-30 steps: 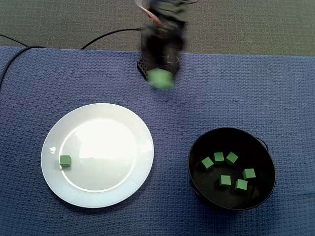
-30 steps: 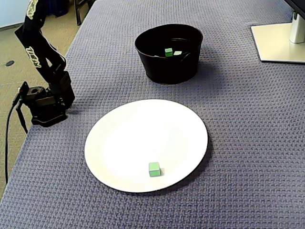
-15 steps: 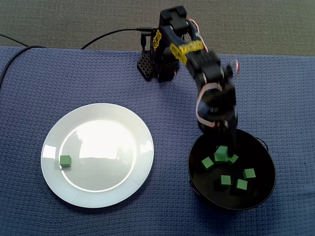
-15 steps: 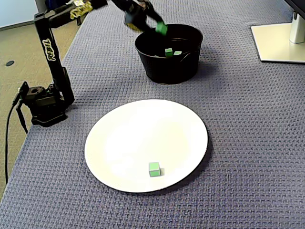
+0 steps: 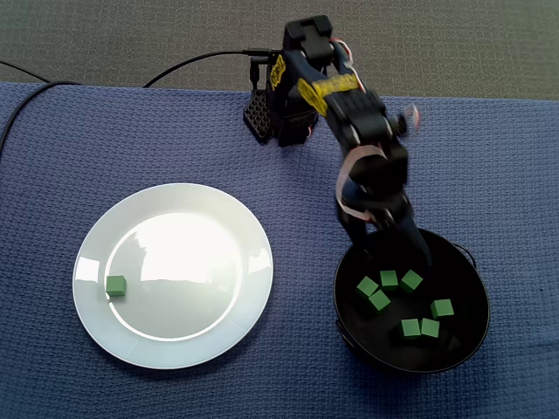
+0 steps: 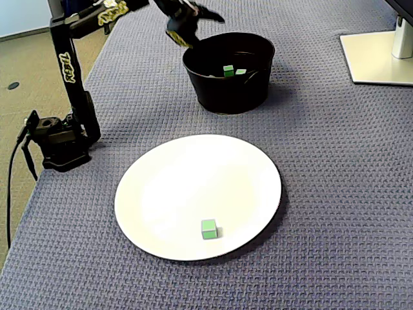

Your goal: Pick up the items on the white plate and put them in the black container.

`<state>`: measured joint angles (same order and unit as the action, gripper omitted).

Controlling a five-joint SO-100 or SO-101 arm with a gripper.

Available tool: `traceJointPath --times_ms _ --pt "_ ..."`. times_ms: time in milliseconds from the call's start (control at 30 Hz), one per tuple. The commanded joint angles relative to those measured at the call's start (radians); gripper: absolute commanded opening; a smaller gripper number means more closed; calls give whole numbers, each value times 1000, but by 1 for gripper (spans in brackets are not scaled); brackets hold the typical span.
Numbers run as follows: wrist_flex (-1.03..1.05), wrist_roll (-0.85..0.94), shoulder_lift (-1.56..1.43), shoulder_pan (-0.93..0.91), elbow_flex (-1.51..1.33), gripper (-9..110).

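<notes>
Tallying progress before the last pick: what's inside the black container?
Seven green cubes lie on the black container's floor. The open gripper covers a patch by the rim; anything under it is hidden.

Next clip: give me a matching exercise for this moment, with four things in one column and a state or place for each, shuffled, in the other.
Things
1. white plate
2. black container
3. gripper
4. arm base

States or places
A. open and empty, above the container's rim
B. holds a single green cube
C. holds seven green cubes
D. stands at the edge of the blue cloth, with a black cable running to it

Pairs: 1-B, 2-C, 3-A, 4-D
</notes>
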<state>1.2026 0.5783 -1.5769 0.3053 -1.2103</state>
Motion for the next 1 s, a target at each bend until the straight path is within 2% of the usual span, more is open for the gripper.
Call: traceJointPath --times_ms 0,67,267,433,633,867,967 --pt "95 193 -169 -206 239 36" --pt "92 193 -201 -351 311 36" --pt "87 -43 -127 -775 431 33" --pt "80 -118 110 -976 492 34" --pt "402 -259 503 -1012 767 39" --pt "370 -268 773 -954 769 37" --pt "388 -276 911 -939 897 37"
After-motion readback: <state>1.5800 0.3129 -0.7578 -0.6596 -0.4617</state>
